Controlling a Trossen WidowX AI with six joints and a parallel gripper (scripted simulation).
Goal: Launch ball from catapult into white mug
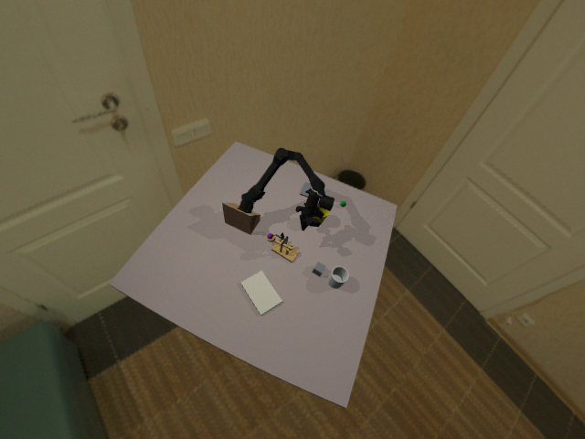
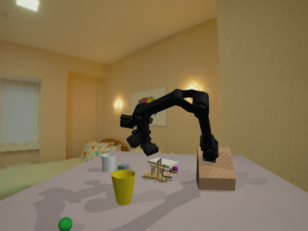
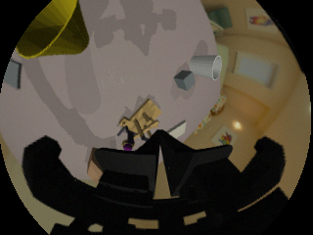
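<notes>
The small wooden catapult (image 1: 292, 255) (image 2: 147, 175) (image 3: 149, 112) stands on the table. The purple ball (image 1: 270, 235) (image 2: 174, 168) (image 3: 127, 147) sits in the cup of its throwing arm, at the end nearer the robot's base. The catapult's other end points roughly toward the white mug (image 1: 338, 277) (image 2: 108, 162) (image 3: 201, 66), which stands upright; exact aim cannot be told. My gripper (image 1: 303, 227) (image 2: 150, 150) (image 3: 159, 132) is shut and empty, hanging above the table away from the catapult, on the yellow cup's side.
A grey cube (image 1: 318, 268) (image 2: 122, 166) (image 3: 185, 79) lies between catapult and mug. A yellow cup (image 2: 123, 188) (image 3: 73, 39) stands near a green ball (image 1: 343, 203) (image 2: 65, 224). A white slab (image 1: 260, 293) (image 2: 162, 162) lies beside the catapult. The arm stands on a brown block (image 1: 239, 219) (image 2: 216, 184).
</notes>
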